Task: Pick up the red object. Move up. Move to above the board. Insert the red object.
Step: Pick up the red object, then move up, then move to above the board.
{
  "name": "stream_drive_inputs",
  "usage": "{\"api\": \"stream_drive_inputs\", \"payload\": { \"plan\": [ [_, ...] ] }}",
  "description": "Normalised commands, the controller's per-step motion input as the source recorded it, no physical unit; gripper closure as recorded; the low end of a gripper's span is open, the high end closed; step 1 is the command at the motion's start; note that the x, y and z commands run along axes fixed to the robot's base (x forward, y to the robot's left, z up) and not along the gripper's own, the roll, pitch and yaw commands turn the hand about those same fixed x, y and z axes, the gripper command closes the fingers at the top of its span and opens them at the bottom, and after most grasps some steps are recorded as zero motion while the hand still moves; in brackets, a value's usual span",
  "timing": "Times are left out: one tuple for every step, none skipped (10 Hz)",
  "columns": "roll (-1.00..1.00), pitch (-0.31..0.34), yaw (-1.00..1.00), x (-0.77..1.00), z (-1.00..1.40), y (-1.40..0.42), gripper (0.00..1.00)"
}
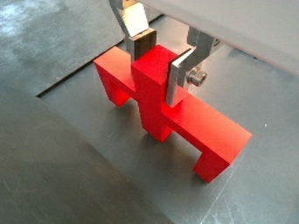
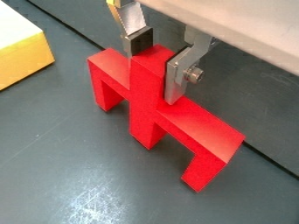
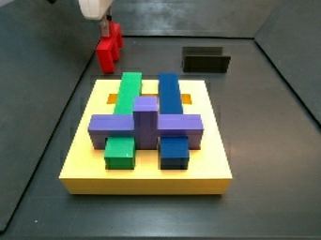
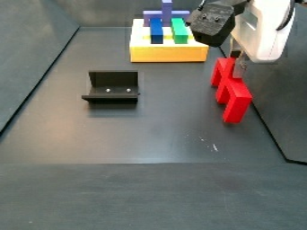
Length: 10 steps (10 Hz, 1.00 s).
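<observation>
Dark grey floor (image 4: pixel 144 135) spreads under everything, and in a side view, reading left to right, the first thing on it is the fixture (image 4: pixel 111 87), a dark L-shaped bracket on a base plate, standing alone and well apart from the rest. Further right and toward the back sits the board (image 4: pixel 168 51), a thick yellow slab carrying blocks; another side view shows it closer (image 3: pixel 148 173), with a green block (image 3: pixel 124 108) and a blue block (image 3: pixel 171 108) running along its length and a purple block (image 3: pixel 145 124) laid across both, orange lining showing at a slot edge. Right of the board in the side view that shows it farther away lies the red object (image 4: pixel 231 85), resting on the floor near the board but not touching it, and nothing stands between the two. The gripper (image 4: pixel 236 61) is down over it; in both wrist views the silver fingers (image 1: pixel 177 74) sit on either side of the red object's (image 2: pixel 152 101) central upright stub, the dark pads pressed against it, so the gripper (image 2: pixel 156 52) is clamped on the red object (image 1: pixel 163 109), whose legs rest on the floor. A corner of the yellow board (image 2: pixel 21 52) shows in a wrist view. No writing or label can be read anywhere.
</observation>
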Motion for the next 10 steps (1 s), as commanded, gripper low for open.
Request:
{"api": "stream_drive_inputs", "payload": {
  "plan": [
    [0.00, 0.000, 0.00, 0.00, 0.00, 0.00, 1.00],
    [0.00, 0.000, 0.00, 0.00, 0.83, 0.00, 1.00],
    [0.00, 0.032, -0.05, -0.08, 0.85, 0.11, 1.00],
    [-0.02, 0.062, -0.06, -0.12, 0.75, 0.09, 1.00],
    [-0.05, 0.031, -0.03, -0.08, 0.39, 0.05, 1.00],
    [0.00, 0.000, 0.00, 0.00, 1.40, 0.00, 1.00],
    [-0.01, 0.025, 0.01, 0.00, 1.40, -0.01, 1.00],
    [-0.03, 0.032, 0.00, -0.06, 1.40, -0.03, 1.00],
    [-0.05, -0.005, 0.00, -0.06, 1.40, -0.02, 1.00],
    [-0.07, 0.059, -0.01, 0.05, 0.94, 0.01, 1.00]
  ]
}}
